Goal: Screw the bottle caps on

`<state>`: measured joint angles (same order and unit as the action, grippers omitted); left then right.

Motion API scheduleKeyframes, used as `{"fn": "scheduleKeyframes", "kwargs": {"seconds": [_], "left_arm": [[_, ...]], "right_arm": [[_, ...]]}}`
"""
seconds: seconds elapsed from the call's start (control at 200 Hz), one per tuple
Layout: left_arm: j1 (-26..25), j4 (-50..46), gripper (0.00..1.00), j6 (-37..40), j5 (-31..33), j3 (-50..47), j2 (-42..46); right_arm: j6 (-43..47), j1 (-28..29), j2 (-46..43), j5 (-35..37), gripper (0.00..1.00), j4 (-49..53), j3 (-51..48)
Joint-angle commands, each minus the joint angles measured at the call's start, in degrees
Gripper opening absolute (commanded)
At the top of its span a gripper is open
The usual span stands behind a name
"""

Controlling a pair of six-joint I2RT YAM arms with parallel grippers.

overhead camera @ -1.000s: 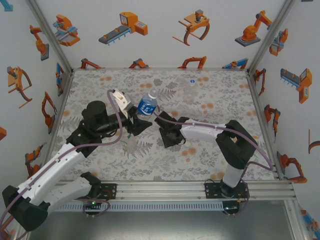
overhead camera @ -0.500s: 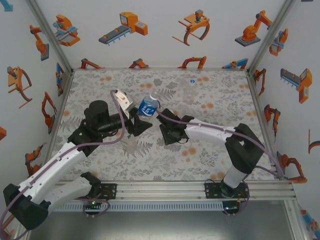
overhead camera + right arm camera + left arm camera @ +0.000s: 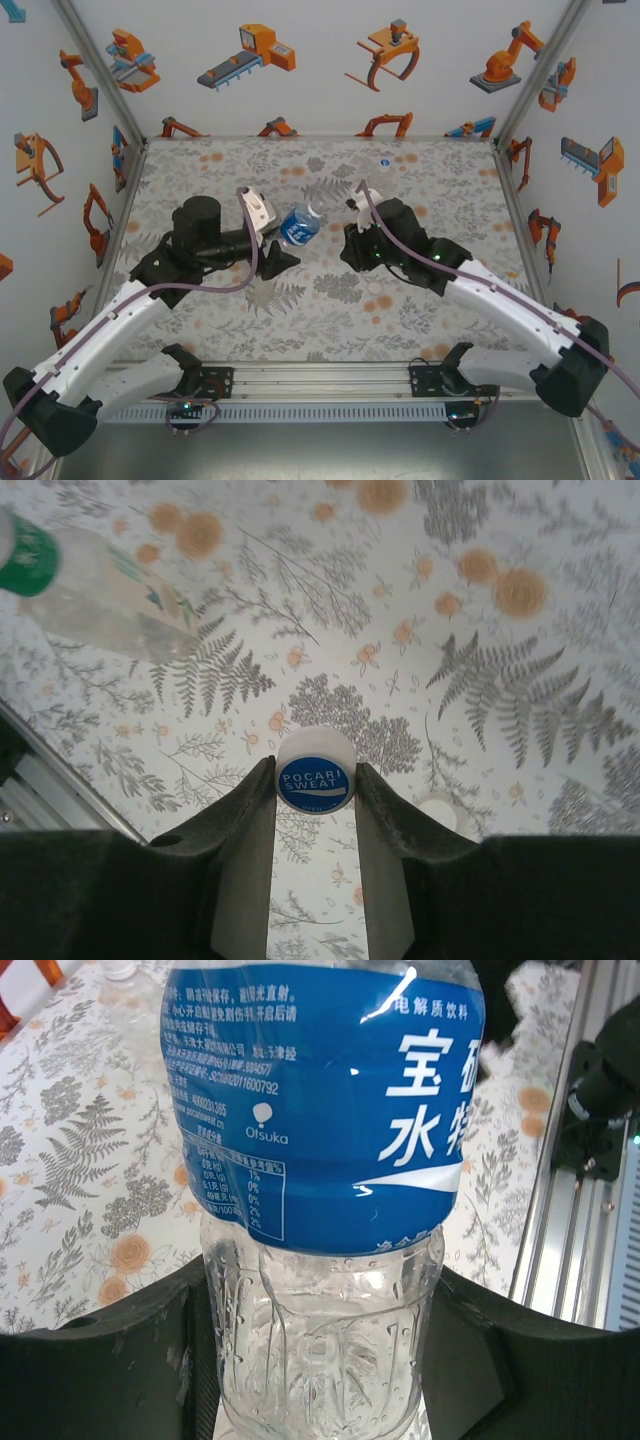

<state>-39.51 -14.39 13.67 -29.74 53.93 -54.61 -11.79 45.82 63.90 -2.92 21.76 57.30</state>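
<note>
– Right gripper (image 3: 315,792) had risen almost straight up from the table, hadn't it?
– Yes. It sat apart from the bottle, jaws pinching a blue-topped white cap (image 3: 315,771).
– And the left gripper (image 3: 280,244)?
– Clamped on the blue-label bottle's clear lower body. The bottle leaned toward 1 o'clock, just at 10 o'clock of the table's (image 3: 420,290) centre.

The labelled bottle (image 3: 320,1160) overruns the left wrist view (top and bottom cut off).
</note>
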Motion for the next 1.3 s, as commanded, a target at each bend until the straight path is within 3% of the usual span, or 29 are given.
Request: {"fn": "scheduleKeyframes", "kwargs": {"seconds": [0.0,0.195,0.426,0.731,1.297], "left_arm": [[-1.24,-5.52,0.0,8.01,-2.24,2.63,0.47],[-4.83,-14.19,0.0,19.26,-1.08,4.93,-0.24],[-7.66,-16.19,0.0,26.04,0.59,4.19,1.49],[-9.14,-16.19,0.0,28.6,0.46,3.34,2.67],[-9.89,-16.03,0.0,29.11,-1.55,3.72,1.63]], "right_arm": [[11.4,-0.03,-5.39,-6.39,0.21,-1.19,0.95],[22.72,-0.03,-12.16,-17.32,0.16,-0.14,3.67],[31.57,0.05,-14.31,-27.76,0.12,7.69,9.15],[32.27,0.05,-14.47,-41.3,0.1,3.71,8.67],[30.42,0.09,-11.98,-41.61,0.1,-1.78,7.56]]}}
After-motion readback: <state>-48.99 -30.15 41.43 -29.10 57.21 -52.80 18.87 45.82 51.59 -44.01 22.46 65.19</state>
